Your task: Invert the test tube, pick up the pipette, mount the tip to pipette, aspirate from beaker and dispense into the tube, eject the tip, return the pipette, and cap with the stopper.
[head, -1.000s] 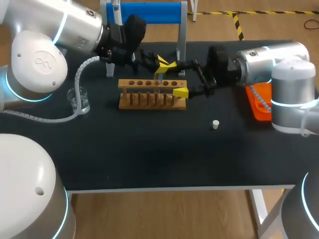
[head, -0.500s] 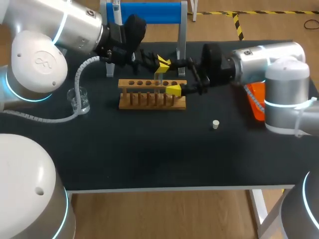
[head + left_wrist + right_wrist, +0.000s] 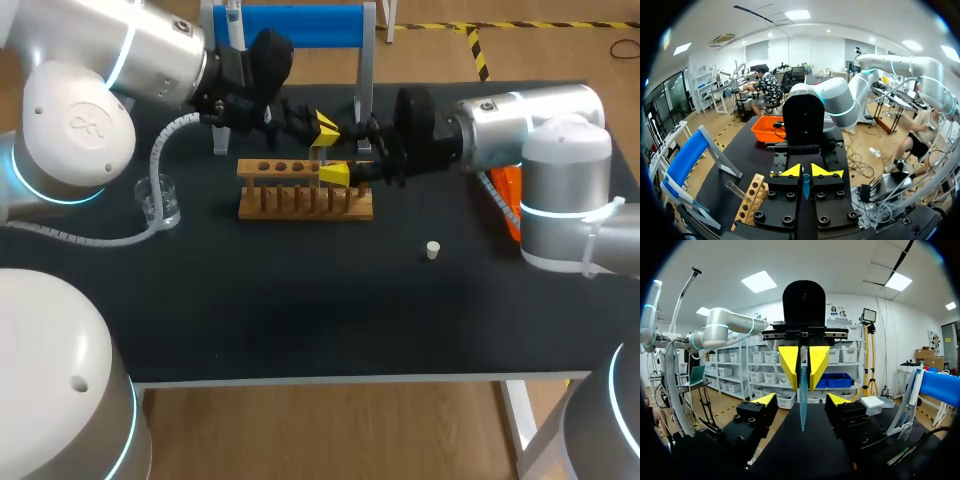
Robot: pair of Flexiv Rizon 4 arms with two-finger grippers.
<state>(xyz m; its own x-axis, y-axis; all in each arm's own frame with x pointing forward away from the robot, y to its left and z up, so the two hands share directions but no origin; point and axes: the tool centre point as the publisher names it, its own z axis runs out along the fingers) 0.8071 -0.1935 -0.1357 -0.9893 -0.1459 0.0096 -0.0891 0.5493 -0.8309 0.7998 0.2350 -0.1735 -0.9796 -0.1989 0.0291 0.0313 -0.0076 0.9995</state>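
Stage: tube already in the rack, pipette tip mid-handover by my reading; nothing after it is done. Test tube (image 3: 802, 415): clear, looks empty, standing in the rack. L gripper (image 3: 807, 172): closed on the pipette tip, yellow tips pinching it from both sides near one end. R gripper (image 3: 802, 401): fingers spread wide, one on each side of the pipette tip's free end w/ a gap either side, no contact visible, so not gripping. The two grippers face each other nose to nose above the rack. Wooden rack (image 3: 305, 200): mid-table, row of holes on top, one holds the test tube. Beaker (image 3: 158, 200): on the table well apart to the L of the rack, upright, clear; liquid level can't be made out. Stopper (image 3: 432, 250): small, pale, standing alone on the table (image 3: 300, 310) nearer the front, R of the rack, not yet used. Blue stand (image 3: 290, 25): at the far edge; pipette (image 3: 232, 18) appears to hang at its L end, not picked up. Orange tray (image 3: 507, 200): mostly hidden behind the R arm, contents not visible; pipette tip in the L gripper. Left to do: finish passing the tip, then pipette, tip, aspirate, dispense, eject, return, cap.
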